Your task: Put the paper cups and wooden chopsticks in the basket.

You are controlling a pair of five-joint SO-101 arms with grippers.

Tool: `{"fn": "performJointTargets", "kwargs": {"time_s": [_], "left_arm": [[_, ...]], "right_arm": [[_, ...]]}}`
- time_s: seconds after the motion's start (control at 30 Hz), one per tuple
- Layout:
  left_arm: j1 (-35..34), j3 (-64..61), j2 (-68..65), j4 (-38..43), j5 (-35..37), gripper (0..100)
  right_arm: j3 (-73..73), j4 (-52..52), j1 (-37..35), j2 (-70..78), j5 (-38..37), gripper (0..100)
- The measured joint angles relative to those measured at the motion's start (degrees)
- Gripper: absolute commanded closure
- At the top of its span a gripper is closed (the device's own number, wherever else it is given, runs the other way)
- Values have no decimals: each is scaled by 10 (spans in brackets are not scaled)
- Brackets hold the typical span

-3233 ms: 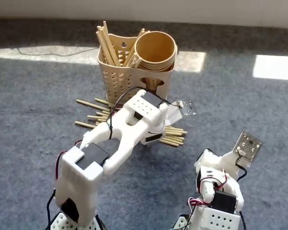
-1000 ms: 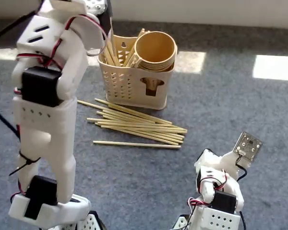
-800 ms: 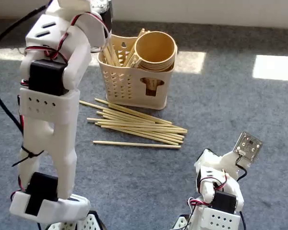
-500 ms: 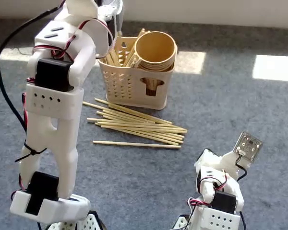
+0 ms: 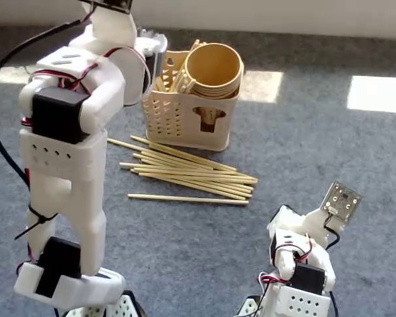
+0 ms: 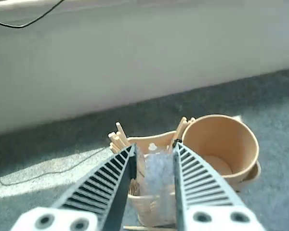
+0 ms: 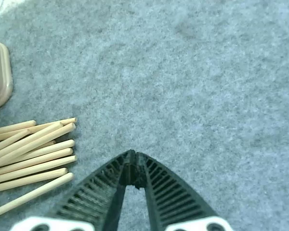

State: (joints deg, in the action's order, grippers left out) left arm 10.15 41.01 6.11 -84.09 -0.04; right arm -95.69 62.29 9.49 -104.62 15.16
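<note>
Since three seconds ago the left arm has risen from the loose wooden chopsticks (image 5: 191,175) and swung up over the basket (image 5: 185,122). Over the last second its left end effector (image 6: 154,149) has edged toward the basket's rim.

The loose chopsticks lie in a fanned bundle on the grey carpet (image 5: 317,145) just in front of the basket, with a single chopstick (image 5: 185,197) lying a little apart on the near side. More chopsticks (image 5: 175,79) lean inside the basket beside the nested paper cups (image 5: 214,69), which already sit in it.

We judge the sticks light, stiff and smooth, so they are apt to roll or slide out of a pinch. A hold across the middle of a few at once should keep them level, whereas a grip near one end would let them tip.

The left end effector hangs above the basket with its fingers (image 6: 113,178) moderately parted and, as far as we can see, nothing between them. The right end effector (image 7: 131,159) rests low over the carpet beside the stick ends, its tips closed together and empty.
</note>
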Motion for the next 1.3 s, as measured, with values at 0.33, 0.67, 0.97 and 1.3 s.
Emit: {"fn": "performJointTargets", "kwargs": {"time_s": [0.33,0.67,0.97,1.3], "left_arm": [[123,9,0,-161,-128,867],[174,-76,0,-164,-189,867],[246,-291,1,-140,-231,867],[261,-556,1,69,-233,863]], "right_arm": [[0,0,0,0,0,992],[0,0,0,0,0,992],[0,-4,17,0,0,992],[0,-32,30,0,0,992]]}}
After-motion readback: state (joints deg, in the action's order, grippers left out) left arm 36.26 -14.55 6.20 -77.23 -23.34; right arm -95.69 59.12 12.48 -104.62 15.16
